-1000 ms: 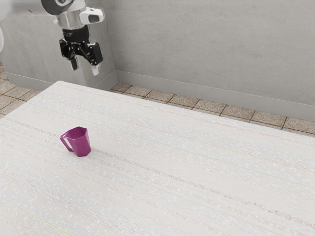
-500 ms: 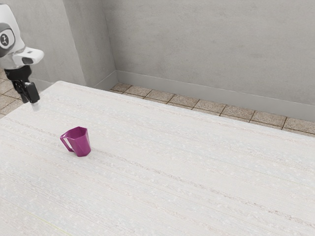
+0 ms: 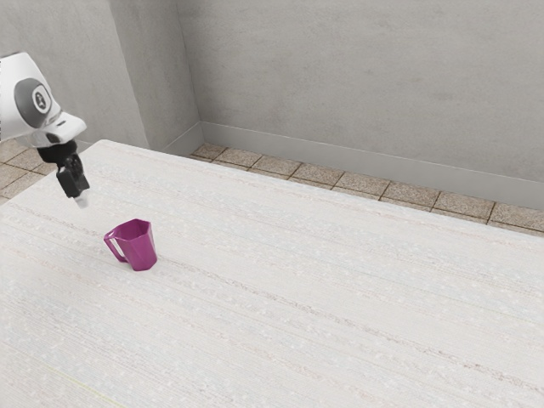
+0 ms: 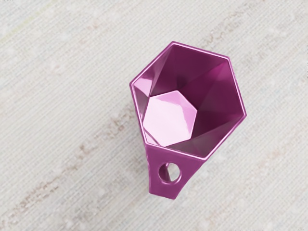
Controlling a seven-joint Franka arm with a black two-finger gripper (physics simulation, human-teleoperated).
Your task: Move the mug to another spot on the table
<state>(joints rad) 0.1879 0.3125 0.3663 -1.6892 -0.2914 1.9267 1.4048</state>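
A purple faceted mug stands upright on the pale table, toward the exterior view's left, its handle pointing left. In the wrist view I look straight down into the mug; it is empty, and its handle has a round hole. My gripper hangs in the air above the table, up and to the exterior view's left of the mug, clear of it. I see it edge-on, and it holds nothing.
The table's far edge runs along a strip of brown tiled floor below grey walls. A wall corner juts out behind my arm. The white arm link is at the exterior view's left edge.
My arm swung from the top of the exterior view down to its left edge, then came slightly right and lower toward the mug. The mug has not moved.
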